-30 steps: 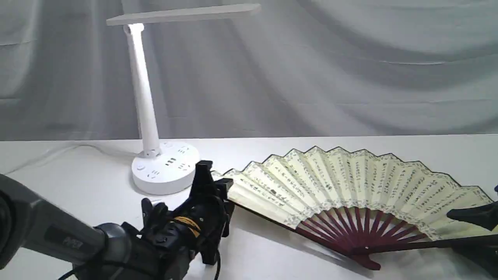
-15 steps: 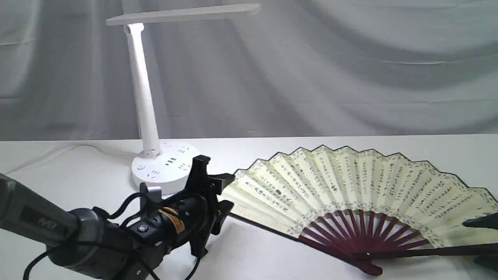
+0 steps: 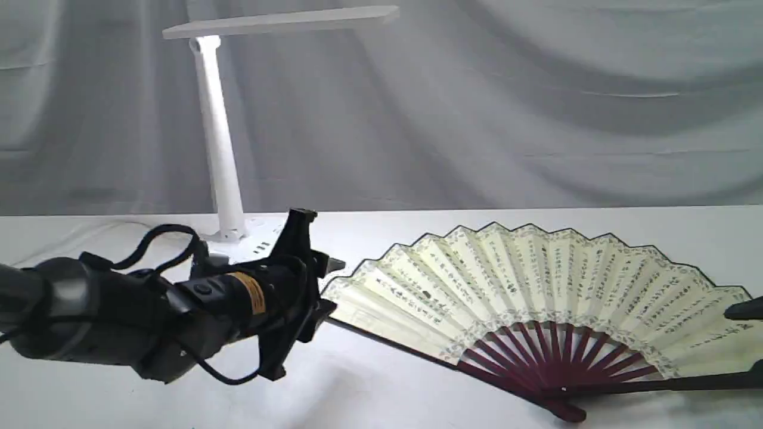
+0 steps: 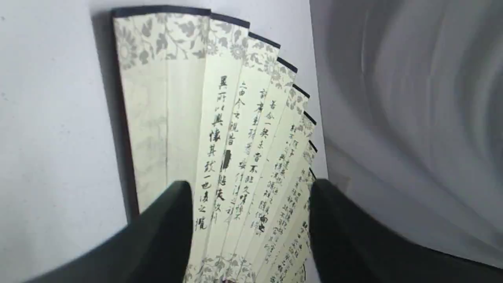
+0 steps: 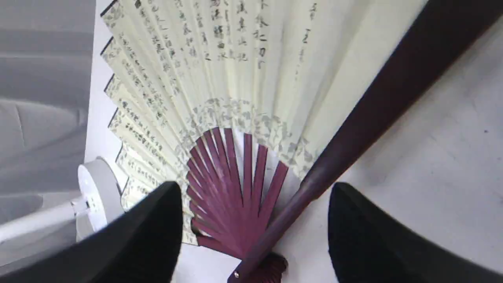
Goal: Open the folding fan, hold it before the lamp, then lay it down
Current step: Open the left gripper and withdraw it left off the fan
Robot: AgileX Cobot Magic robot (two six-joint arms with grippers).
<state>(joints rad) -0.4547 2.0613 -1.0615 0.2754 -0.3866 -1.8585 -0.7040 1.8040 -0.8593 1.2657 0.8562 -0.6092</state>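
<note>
The folding fan lies spread open and flat on the white table, pivot toward the front, calligraphy facing up. My left gripper hovers just off the fan's left guard, open and holding nothing; the left wrist view shows the fan's pleats beyond its parted fingers. My right gripper is open above the fan's right guard, not touching it; only one of its fingers shows at the exterior view's right edge. The lamp stands at the back left, its base partly hidden by my left arm.
A grey draped curtain closes off the back of the table. The lamp's cable trails left along the far edge. My left arm stretches low across the front left of the table.
My left gripper has risen a little beside the fan's left end. The fan has settled flat. The right gripper has drawn back toward the right edge.
</note>
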